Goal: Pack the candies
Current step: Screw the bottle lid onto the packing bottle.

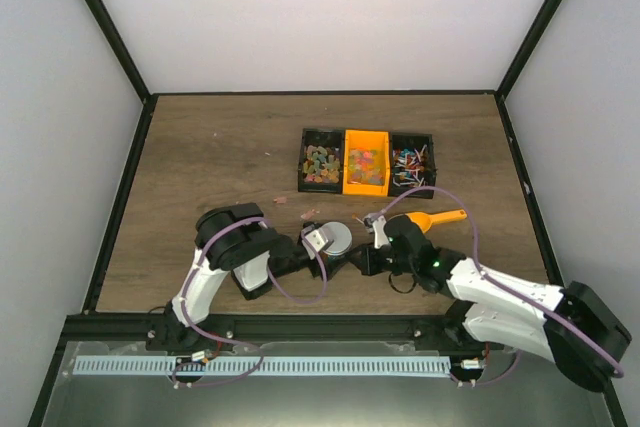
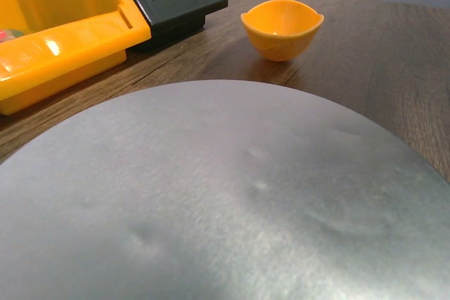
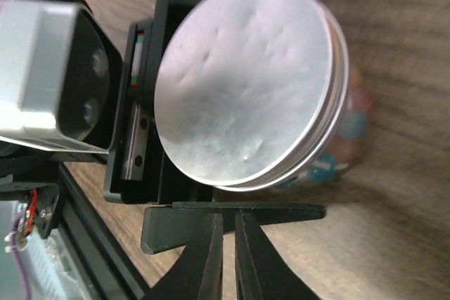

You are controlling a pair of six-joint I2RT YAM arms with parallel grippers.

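Observation:
The candies lie in three joined bins: gummies in the left black bin (image 1: 319, 163), gummy bits in the orange bin (image 1: 366, 162), small lollipops in the right black bin (image 1: 411, 163). A clear jar (image 1: 337, 238) with a round silver lid (image 3: 246, 82) stands in front of the bins, and some candies (image 3: 351, 123) show through its wall. My left gripper (image 1: 322, 247) reaches around the jar. One black finger (image 3: 281, 212) lies along its side and the other is hidden. My right gripper (image 3: 228, 219) is shut and empty, its tips just short of that finger.
An orange plastic scoop (image 1: 438, 217) lies on the table right of the jar; it also shows empty in the left wrist view (image 2: 281, 26). The lid (image 2: 225, 201) fills most of that view. A few crumbs (image 1: 308, 214) lie left of the jar. A black frame edges the table.

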